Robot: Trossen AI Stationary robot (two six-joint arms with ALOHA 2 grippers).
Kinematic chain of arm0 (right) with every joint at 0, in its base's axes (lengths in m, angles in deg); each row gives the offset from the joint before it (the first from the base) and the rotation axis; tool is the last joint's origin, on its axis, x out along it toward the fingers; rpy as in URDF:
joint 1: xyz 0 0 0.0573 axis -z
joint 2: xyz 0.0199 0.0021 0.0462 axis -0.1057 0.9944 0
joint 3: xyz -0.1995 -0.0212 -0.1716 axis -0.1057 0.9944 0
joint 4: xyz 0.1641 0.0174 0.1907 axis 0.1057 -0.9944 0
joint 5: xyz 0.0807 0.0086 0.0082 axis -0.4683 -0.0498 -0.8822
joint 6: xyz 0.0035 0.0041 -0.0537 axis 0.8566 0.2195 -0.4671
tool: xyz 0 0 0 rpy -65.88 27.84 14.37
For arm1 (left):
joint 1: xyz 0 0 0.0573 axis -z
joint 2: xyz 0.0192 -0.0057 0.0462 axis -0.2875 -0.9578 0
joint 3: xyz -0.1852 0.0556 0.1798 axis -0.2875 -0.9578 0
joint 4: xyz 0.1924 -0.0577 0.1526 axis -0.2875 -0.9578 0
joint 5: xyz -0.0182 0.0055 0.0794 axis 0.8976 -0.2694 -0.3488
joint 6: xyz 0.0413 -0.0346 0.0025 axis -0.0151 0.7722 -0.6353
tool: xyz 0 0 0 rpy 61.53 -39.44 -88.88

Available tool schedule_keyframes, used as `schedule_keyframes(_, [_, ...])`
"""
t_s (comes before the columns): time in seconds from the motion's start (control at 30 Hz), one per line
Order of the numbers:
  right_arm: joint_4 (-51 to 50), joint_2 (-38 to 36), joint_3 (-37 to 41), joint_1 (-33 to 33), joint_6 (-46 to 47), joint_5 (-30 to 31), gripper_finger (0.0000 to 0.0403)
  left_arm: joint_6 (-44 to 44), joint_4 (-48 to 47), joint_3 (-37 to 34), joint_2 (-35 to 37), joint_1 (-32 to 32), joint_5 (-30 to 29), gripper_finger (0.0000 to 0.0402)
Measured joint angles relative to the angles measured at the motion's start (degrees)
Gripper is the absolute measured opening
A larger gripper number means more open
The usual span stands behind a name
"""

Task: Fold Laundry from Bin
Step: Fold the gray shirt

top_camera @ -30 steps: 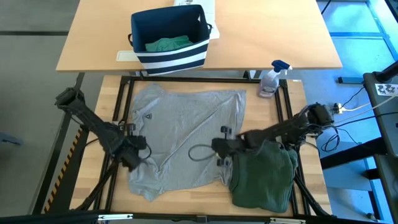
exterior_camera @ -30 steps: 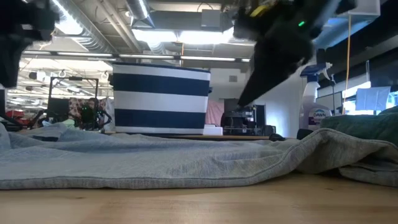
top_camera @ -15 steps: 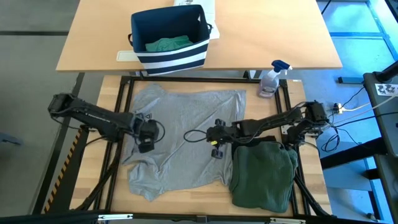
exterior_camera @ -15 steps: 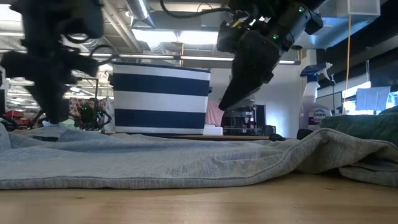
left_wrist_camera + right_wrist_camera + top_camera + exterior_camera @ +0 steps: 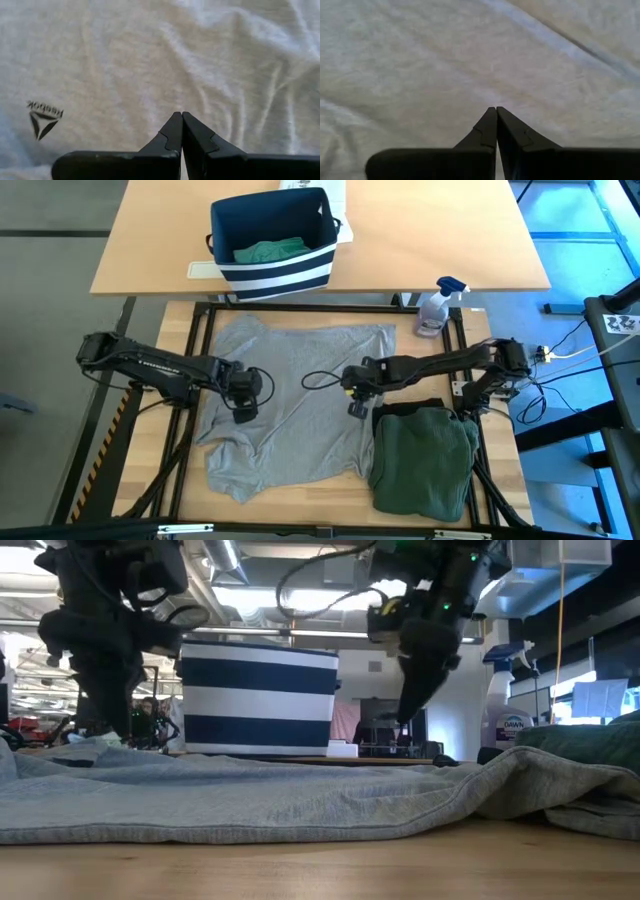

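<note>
A light grey T-shirt [image 5: 300,405] lies spread flat on the wooden table [image 5: 490,380], with some wrinkles; the low view shows it as a low sheet [image 5: 300,802]. My left gripper [image 5: 242,412] is shut and points down at the shirt's left part, near the printed logo [image 5: 44,116]. My right gripper [image 5: 356,406] is shut and hangs above the shirt's right part, clear of it in the low view [image 5: 402,720]. A folded dark green garment [image 5: 425,465] rests at the near right. The bin [image 5: 270,275] on the far table holds a teal-green garment [image 5: 268,251]. My left gripper's shut fingertips [image 5: 100,732] come down from above to a little way over the grey shirt's left part [image 5: 150,90]. They do not touch the cloth.
A spray bottle [image 5: 437,308] stands at the table's far right corner. A black frame [image 5: 200,320] runs along the table's edges. Cables [image 5: 318,378] trail from the right wrist over the shirt. White papers [image 5: 205,269] lie beside the bin.
My left gripper has swung from the shirt's near left edge toward the table's right and far side, over the shirt, and sunk a little while turning. My right gripper has moved toward the far edge above the shirt. Both stayed shut. The shirt has not moved.
</note>
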Motion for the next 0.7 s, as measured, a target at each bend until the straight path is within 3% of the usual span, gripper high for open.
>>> schedule_keyframes(0.2, [-0.5,0.8,-0.2,-2.4,0.2,1.6,0.0007,-1.2,1.3,0.0,0.0,1.0,-0.3,0.0000])
schedule_keyframes(0.43, [-0.7,1.8,1.5,0.6,1.1,3.7,0.0007,-0.5,-1.3,0.0,0.0,-0.2,-1.9,0.0000])
schedule_keyframes(0.7, [12.1,3.6,1.5,2.5,-0.2,-1.4,0.0007,2.7,-5.0,0.0,-5.0,-8.1,-1.2,0.0000])
